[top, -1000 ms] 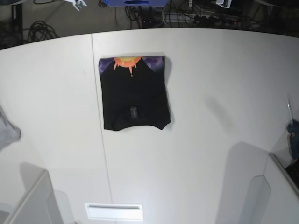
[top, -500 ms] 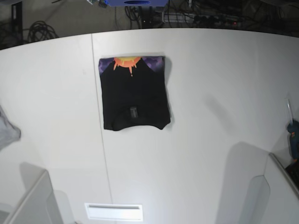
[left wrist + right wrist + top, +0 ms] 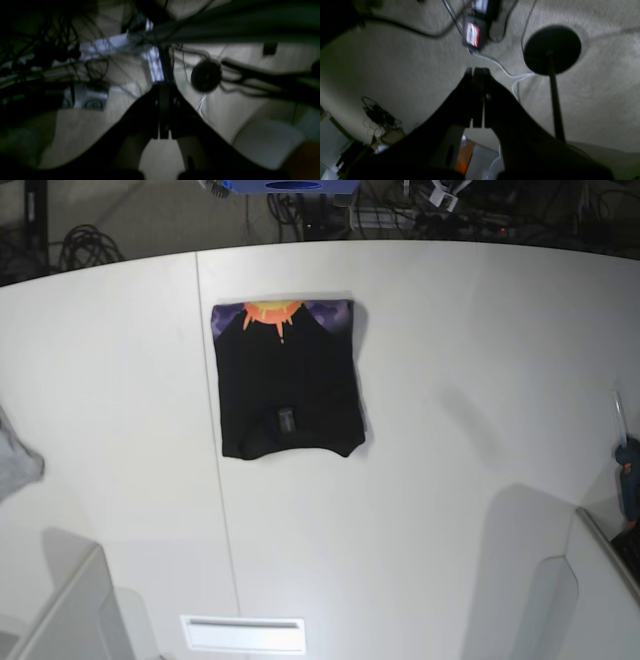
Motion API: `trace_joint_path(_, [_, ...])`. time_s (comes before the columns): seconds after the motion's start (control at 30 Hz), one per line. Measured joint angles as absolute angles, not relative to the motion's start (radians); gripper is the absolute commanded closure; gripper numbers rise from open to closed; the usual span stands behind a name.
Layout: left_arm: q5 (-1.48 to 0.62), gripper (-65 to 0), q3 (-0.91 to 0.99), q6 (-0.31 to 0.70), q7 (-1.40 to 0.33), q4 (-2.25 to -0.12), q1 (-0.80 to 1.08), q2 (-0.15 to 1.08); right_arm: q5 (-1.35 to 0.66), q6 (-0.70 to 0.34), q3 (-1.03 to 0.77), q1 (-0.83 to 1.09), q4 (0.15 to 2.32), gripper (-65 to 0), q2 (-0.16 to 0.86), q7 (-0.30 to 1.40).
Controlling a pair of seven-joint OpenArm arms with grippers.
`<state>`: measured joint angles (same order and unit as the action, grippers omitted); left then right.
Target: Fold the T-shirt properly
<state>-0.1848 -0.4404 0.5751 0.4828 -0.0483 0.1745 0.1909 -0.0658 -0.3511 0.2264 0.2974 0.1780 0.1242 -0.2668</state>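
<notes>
Far left of base view: grey cloth [image 3: 15,463] at table [image 3: 470,350] edge, half out of frame, well apart from shirt. Could get snagged on any sweep in from that side; best left alone.

Left-centre: T-shirt [image 3: 288,380] flat on table, folded to a compact rectangle, just right of table seam. Orange sun + purple print showing along far edge, small tag near the near edge. Near edge not quite straight, corners slightly curled. Judged near done or done.

Risks from here: any regrasp w/ a closed tip would drag the top layer and skew the stack; pinching one layer only would pull the fold open; pressing near the curled near corners could crease them instead of flattening.

Neither arm visible in base view. Right gripper [image 3: 477,72] per its wrist cam: fingers pressed together, nothing between, aimed at floor w/ cables and a round black stand base. Left gripper [image 3: 163,86] per its wrist cam: likewise clenched on nothing, dark and blurred, aimed at cable clutter. No shirt in either wrist view, so a blind return would lack close-up guidance.

Far right: blue-ish item at table edge, too small to ID.
</notes>
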Motion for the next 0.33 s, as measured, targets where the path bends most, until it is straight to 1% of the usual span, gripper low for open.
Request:
trace_joint_path(0.13, [-0.186,0.0,-0.447,0.575,0.468,-0.049,0.164,0.191,-0.065,-0.207,0.229,0.296,0.178,0.0,0.098,-0.268])
trace_joint_path(0.17, [-0.186,0.0,-0.447,0.575,0.471,-0.049,0.164,0.191,-0.066,-0.192,0.229,0.294,0.178,0.0,0.099,-0.266])
trace_joint_path(0.33, [-0.185,0.0,-0.447,0.575,0.466,-0.059,0.167,0.192,-0.066,-0.19,0.229,0.259,0.177,0.0,0.101,-0.268])
